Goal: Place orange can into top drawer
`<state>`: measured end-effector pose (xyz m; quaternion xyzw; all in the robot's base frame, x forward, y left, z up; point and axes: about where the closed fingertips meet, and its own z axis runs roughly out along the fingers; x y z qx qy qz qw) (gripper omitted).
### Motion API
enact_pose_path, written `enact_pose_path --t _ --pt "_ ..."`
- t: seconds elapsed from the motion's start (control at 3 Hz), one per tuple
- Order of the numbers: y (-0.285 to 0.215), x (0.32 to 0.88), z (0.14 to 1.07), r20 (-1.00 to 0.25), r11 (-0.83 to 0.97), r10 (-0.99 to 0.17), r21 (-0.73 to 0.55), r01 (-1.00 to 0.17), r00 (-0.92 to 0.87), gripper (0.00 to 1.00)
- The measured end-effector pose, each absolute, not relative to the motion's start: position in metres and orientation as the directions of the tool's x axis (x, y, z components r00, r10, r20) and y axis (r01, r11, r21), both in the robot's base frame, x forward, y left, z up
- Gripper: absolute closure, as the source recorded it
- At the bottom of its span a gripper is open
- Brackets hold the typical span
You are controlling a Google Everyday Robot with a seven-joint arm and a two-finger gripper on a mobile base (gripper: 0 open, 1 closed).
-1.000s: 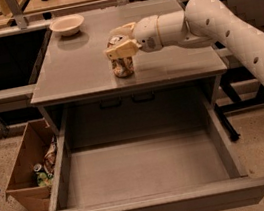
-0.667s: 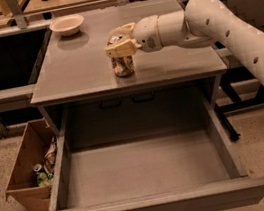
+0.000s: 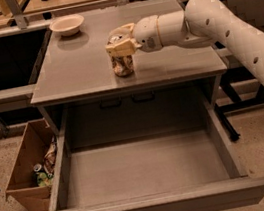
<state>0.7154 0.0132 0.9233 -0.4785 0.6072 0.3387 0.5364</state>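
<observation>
The orange can [image 3: 123, 65] stands upright on the grey cabinet top [image 3: 75, 72], near its middle. My gripper [image 3: 120, 42] reaches in from the right at the end of the white arm [image 3: 218, 21] and is shut on the can's upper part, with the can's base still on the cabinet top. The top drawer [image 3: 143, 169] is pulled wide open below and in front of the cabinet top. Its flat grey floor holds nothing, and its front panel [image 3: 150, 209] is nearest the camera.
A white bowl [image 3: 67, 24] sits at the back left of the cabinet top. A brown cardboard box [image 3: 24, 169] with litter and a small green can [image 3: 40, 175] stands on the floor left of the drawer. Shelving runs along the back.
</observation>
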Motion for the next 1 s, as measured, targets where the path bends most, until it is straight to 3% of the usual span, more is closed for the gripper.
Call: enact_pose_path --t 0.33,0.67,1.0 --pt "0.017 0.686 0.949 -0.963 0.298 -0.259 -0.147 -0.943 0.068 1.0" --pt "0.019 0.625 0.988 -0.947 0.294 -0.298 -0.211 -0.932 0.12 1.0" --pt "0.016 0.562 0.972 -0.943 0.264 -0.318 -0.191 -0.945 0.102 1.0"
